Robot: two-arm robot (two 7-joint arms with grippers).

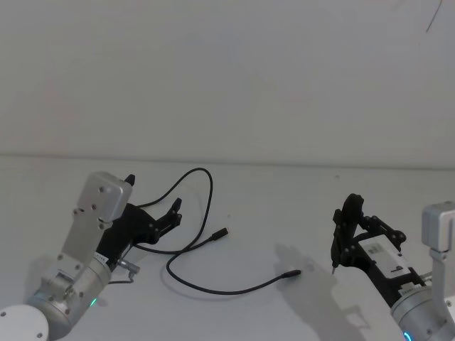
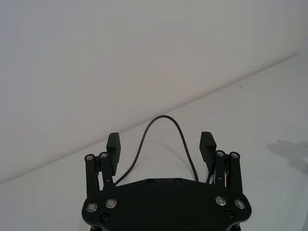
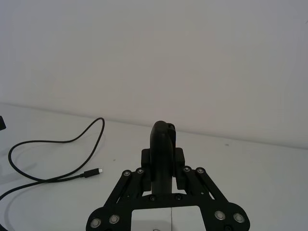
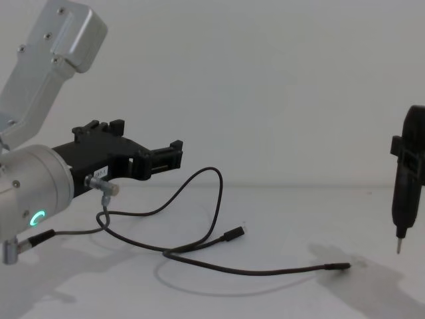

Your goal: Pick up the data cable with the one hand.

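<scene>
Data cable [image 1: 202, 170] lies loose mid-table [image 1: 270, 192], its loop passing unpinched between the spread jaws of the left gripper [image 1: 153, 193] and curving toward the far edge. Right gripper [image 1: 350, 220] hangs near the right edge, jaws pressed on a dark pointed tool [image 4: 404, 179].

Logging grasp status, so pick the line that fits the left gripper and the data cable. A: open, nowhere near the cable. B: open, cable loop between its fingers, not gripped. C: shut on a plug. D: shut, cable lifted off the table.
B: the left gripper stands open, the data cable arching between its fingers and lying on the table; the right gripper is off to the right, shut on a slim dark tool.
</scene>
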